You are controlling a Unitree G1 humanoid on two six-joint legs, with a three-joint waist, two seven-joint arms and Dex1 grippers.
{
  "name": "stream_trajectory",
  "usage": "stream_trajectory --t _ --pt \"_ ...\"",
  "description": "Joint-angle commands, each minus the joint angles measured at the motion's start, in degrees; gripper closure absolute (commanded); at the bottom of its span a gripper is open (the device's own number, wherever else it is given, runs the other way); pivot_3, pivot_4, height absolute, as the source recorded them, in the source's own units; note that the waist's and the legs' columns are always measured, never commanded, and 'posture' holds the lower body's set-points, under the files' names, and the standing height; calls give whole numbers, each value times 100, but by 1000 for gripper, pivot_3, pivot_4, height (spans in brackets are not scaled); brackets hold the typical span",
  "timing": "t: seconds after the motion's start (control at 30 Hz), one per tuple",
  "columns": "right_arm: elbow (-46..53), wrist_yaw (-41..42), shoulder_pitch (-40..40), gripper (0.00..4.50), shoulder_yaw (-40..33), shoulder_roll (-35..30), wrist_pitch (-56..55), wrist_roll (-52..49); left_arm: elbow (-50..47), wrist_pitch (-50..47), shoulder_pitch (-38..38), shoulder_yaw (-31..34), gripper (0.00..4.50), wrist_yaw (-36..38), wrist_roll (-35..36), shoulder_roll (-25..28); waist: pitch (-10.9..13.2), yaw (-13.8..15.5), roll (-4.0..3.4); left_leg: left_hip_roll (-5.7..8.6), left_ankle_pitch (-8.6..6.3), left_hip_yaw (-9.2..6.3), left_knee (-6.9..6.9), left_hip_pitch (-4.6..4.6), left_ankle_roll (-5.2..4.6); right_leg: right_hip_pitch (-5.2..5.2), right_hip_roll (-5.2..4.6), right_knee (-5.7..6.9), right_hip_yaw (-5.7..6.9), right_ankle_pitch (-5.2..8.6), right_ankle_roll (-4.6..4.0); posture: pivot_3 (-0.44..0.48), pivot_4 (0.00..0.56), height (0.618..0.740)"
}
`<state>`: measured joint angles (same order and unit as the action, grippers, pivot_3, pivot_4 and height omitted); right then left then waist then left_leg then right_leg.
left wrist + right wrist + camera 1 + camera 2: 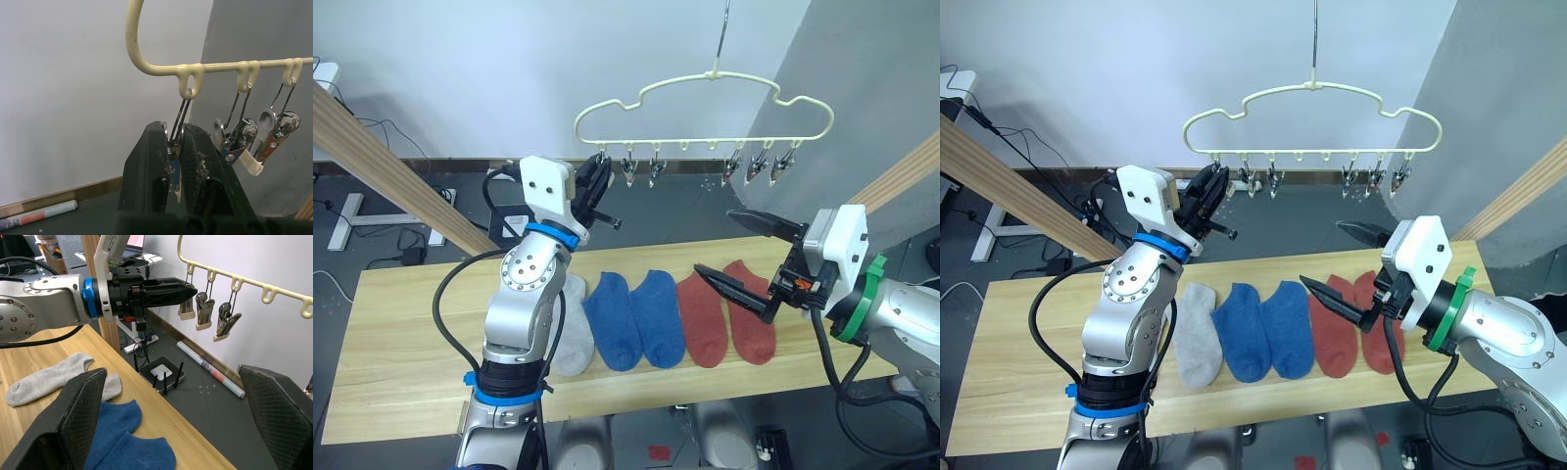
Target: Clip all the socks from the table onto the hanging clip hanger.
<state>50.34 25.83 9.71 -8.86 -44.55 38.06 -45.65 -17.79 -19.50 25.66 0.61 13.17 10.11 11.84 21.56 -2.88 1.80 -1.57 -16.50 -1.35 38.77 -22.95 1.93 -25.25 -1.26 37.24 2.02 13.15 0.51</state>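
Note:
The pale yellow clip hanger hangs from a metal hook above the far edge of the table. My left gripper is raised to its leftmost clip and is shut on it. Other silver clips dangle along the bar with nothing in them. On the table lie two grey socks, partly hidden behind my left arm, two blue socks and two red socks. My right gripper hovers open high above the table, holding nothing.
Slanted wooden poles stand at the left and the right of the table. Cables and a power strip lie on the dark floor behind it, with a white wall beyond.

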Motion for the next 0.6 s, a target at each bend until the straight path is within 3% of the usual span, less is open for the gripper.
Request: stream_trajectory --t 0.03,0.17,0.33,0.6 --pt "128 -190 -147 0 147 -130 145 381 -293 88 3 25 4320 74 54 32 0 0 0 0 0 0 0 0 0 0 0 0 0 -1 -1 -157 391 740" --pt "-219 -991 -677 0 497 55 605 1168 -291 84 75 86 4320 359 384 48 0 27 0 -2 0 3 -1 -2 0 1 -6 -2 4 -7 -11 -151 405 740" --pt "-1108 -1910 -849 0 1121 886 260 2483 -283 25 149 52 4320 613 568 153 1 31 -1 -3 1 2 1 0 1 -4 -7 1 -4 0 1 -147 416 740" --pt "-2941 -1879 -1082 0 1551 1492 -1202 3800 -341 -173 229 102 4320 761 816 200 14 38 -20 -2 1 5 0 1 2 -5 1 1 -8 0 3 -122 426 740"
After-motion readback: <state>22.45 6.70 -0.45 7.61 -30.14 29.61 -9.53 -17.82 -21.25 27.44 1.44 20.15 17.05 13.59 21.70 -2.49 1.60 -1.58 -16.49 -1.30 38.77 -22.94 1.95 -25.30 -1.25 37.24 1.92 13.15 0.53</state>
